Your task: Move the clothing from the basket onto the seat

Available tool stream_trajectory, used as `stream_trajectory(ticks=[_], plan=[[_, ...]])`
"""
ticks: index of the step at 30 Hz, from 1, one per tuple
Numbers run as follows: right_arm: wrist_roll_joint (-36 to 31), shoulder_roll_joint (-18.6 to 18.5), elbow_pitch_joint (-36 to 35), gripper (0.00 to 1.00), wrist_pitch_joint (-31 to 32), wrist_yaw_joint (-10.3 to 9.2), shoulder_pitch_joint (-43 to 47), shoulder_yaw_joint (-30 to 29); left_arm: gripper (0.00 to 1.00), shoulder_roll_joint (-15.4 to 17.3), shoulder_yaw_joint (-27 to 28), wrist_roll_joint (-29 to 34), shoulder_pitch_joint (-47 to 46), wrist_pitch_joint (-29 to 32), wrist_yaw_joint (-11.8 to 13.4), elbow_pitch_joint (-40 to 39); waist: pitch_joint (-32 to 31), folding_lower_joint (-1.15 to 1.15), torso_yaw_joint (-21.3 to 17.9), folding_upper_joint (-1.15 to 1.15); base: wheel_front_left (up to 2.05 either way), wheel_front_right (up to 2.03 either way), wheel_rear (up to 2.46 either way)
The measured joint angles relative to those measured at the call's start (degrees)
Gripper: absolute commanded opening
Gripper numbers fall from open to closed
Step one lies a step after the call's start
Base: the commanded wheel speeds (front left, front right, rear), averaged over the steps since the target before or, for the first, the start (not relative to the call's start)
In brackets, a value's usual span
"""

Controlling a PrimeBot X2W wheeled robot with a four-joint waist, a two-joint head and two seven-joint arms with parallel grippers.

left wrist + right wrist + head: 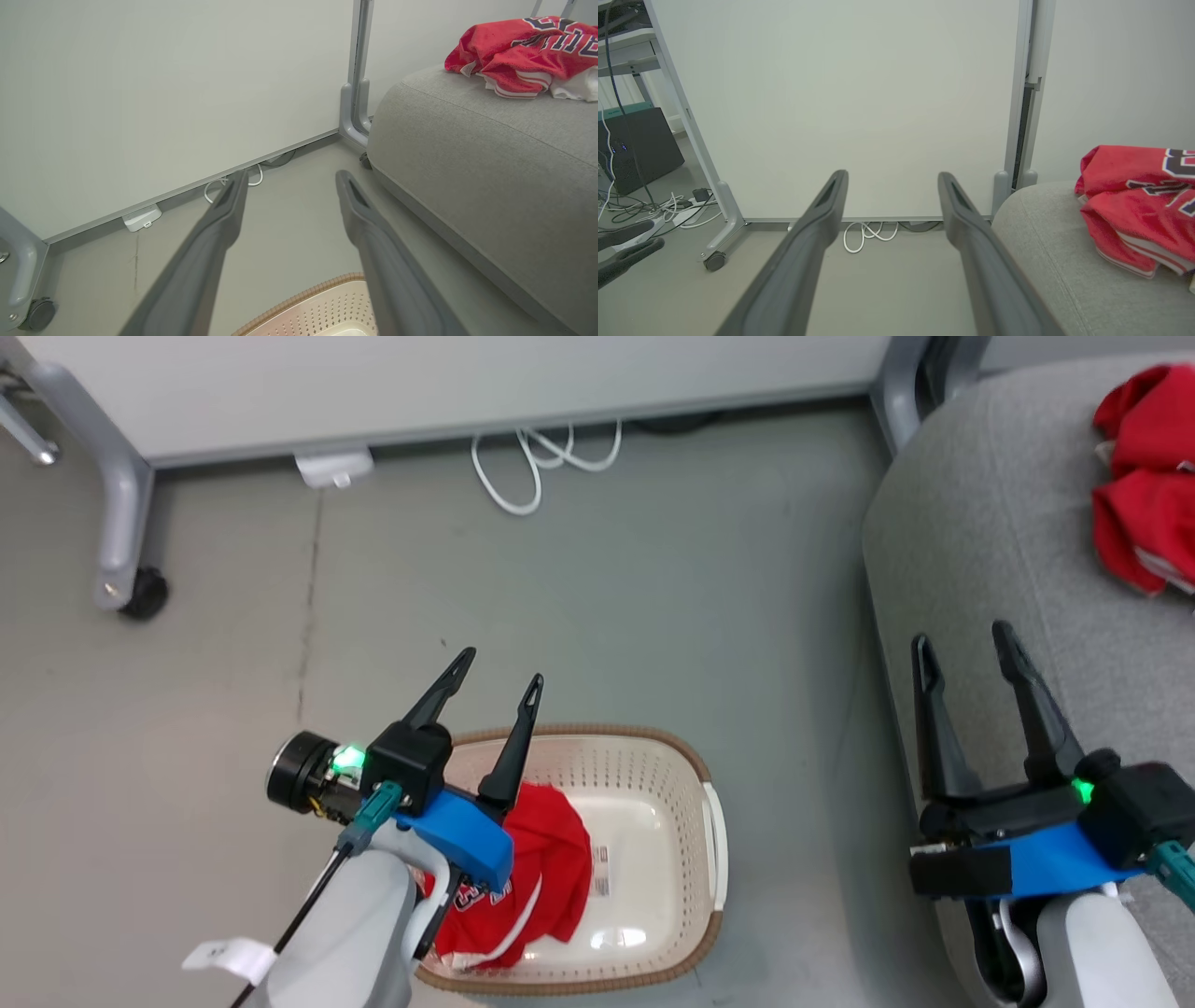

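Red cloth is my target: one jersey (pixel 541 859) lies crumpled in the basket (pixel 607 732) on the floor (pixel 653 597), heaped along its left side, while the other jersey (pixel 1144 476) already sits on the seat (pixel 980 541). My left tool (pixel 501 667) hangs spread wide and empty over that basket, fingers pointing past its far rim, so the cloth lies below and behind the tips. My right tool (pixel 960 635), likewise spread and empty, hovers above the seat's edge, well apart from the basket. I judge the left arm nearer; it must tilt down.
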Motion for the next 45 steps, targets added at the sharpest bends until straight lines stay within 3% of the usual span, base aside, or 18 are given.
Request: stream_trajectory(ticks=[9, 20, 30, 35, 45], plan=[[-0.6, 0.0, -2.4, 1.0, 0.0, 0.0, -6.9, 1.2, 1.0, 4.7, -11.2, -1.1, -11.4, 0.0, 0.0, 12.7, 11.2, 0.01, -2.5, 0.0, 0.0, 0.0, 0.0], [-2.2, 0.0, -5.3, 1.0, 0.0, 0.0, -14.0, 1.7, 1.0, 5.0, -26.9, -2.9, -23.3, 1.1, 0.0, 29.6, 24.7, 0.01, -6.0, 0.0, 0.0, 0.0, 0.0], [-3.0, -0.1, -7.7, 1.0, 0.0, 0.0, -17.9, 3.2, 1.0, 6.5, -40.9, -2.6, -31.5, 9.6, 0.0, 40.1, 34.8, 0.0, -8.3, 0.0, 0.0, 0.0, 0.0], [-3.1, -0.4, -9.2, 1.0, 0.0, 0.0, -18.5, 3.0, 1.0, 8.2, -45.1, -2.3, -35.4, 13.1, 0.0, 42.3, 38.6, 0.0, -9.4, 0.0, 0.0, 0.0, 0.0], [-3.5, -0.3, -11.6, 1.0, 0.0, 0.0, -18.2, 3.1, 1.0, 9.6, -45.3, -4.7, -39.0, 18.9, 0.0, 43.9, 44.5, 0.0, -11.6, 0.0, 0.0, 0.0, 0.0]])
